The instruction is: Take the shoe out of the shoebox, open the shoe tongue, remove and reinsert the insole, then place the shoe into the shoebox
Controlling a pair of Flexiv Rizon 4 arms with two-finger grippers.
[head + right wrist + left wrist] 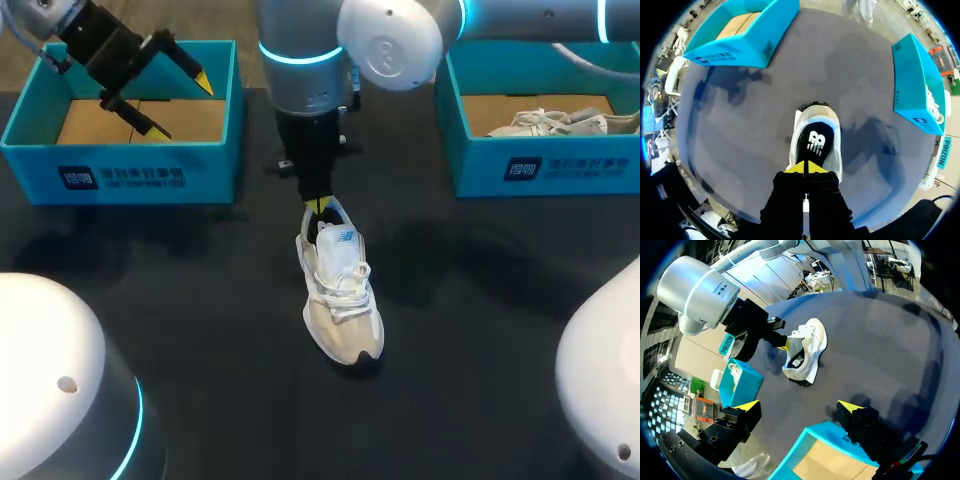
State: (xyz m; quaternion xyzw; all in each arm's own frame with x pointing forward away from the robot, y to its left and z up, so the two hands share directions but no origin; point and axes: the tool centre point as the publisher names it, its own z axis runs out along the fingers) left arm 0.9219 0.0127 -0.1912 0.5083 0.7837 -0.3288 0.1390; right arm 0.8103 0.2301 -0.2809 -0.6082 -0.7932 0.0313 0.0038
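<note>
Head view: right fingers point(318, 208) are pressed together at the heel opening of the shoe point(340, 295) standing on the bench point(200, 330), and left fingers point(203, 83) are spread above the left shoebox point(120, 175).

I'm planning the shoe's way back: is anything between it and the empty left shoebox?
Nothing lies on the table between the shoe and the empty shoebox; only the open left hand hangs over its opening.
</note>
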